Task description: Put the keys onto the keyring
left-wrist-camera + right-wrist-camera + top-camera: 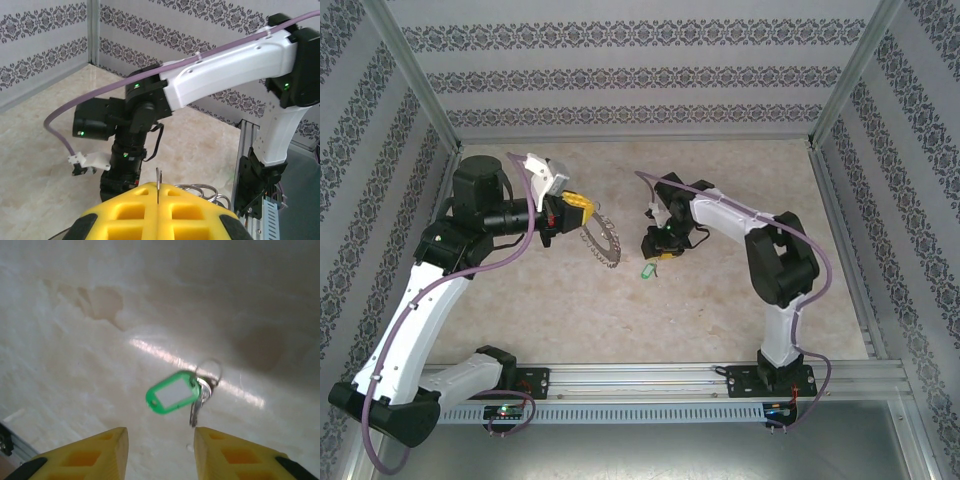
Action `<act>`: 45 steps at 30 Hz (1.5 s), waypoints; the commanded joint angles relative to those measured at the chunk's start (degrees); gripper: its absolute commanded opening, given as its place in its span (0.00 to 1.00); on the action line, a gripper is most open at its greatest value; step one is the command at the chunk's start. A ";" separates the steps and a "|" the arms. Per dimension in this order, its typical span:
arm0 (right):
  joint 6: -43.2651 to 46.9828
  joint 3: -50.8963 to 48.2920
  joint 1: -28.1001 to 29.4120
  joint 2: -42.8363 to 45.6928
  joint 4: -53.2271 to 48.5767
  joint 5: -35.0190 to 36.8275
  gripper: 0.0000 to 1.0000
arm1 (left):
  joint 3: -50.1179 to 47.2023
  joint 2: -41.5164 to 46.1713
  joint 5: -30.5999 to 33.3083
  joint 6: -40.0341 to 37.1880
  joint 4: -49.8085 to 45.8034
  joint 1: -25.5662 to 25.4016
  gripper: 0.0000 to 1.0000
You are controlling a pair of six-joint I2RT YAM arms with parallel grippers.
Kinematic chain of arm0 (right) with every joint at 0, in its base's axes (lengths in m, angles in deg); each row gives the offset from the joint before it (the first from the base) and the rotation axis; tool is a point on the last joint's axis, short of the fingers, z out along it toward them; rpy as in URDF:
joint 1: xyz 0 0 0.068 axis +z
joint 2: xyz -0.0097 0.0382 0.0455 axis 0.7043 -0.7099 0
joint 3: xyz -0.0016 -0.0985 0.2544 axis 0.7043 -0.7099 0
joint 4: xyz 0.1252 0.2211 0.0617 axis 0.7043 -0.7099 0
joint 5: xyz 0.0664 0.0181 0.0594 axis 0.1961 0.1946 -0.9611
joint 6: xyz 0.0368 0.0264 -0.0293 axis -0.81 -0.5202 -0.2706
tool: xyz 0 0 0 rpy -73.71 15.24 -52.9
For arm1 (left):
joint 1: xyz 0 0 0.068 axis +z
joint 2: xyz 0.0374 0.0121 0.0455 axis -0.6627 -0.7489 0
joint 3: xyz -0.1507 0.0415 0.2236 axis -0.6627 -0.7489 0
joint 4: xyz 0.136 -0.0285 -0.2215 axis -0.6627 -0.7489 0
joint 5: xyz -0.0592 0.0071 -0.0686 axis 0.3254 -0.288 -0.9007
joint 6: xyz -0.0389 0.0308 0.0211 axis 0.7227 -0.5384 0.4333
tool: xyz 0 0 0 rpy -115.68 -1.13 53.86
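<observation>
pale marbled worktop (720, 310), boxed in by patterned wallpaper panels, carries little besides the task's things. the green-tagged key (172, 392) lies flat near the middle of it, on the right arm's side, with its small silvery blade and a thin wire loop bunched at one end of the plastic tag. my guess is that it weighs almost nothing and will skate on the glossy surface if nudged. the tag is the broadest, stiffest part, so its long edges look the better place to pinch (the blade is thin and lies flush, hard to get under). the right hand (160, 452) hovers just above the worktop, its yellow fingers apart with nothing between them; in the wrist view the key lies just ahead of the fingertips, not yet inside the gap. the left hand (576, 206) is clamped on the keyring (601, 243), a silvery-grey toothed ring that appears held off the worktop left of centre, apart from the key. from the left wrist, a thin metal edge sits pinched between the closed fingers (125, 215).
</observation>
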 commanded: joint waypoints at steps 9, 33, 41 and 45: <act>5.64 8.10 -0.61 -8.80 -5.81 3.08 0.39 | -0.66 0.51 -1.93 2.56 6.67 0.97 0.00; 7.13 4.68 0.17 -10.08 -4.38 -0.34 0.39 | -1.61 -1.55 -3.45 5.68 11.17 2.10 0.00; 8.31 4.37 0.47 -9.68 -5.64 -2.23 0.36 | -1.46 -2.12 -3.40 5.50 11.16 2.03 0.00; 8.39 3.24 0.52 -9.08 -5.31 -2.40 0.34 | -1.38 -2.26 -3.30 5.43 10.98 2.11 0.00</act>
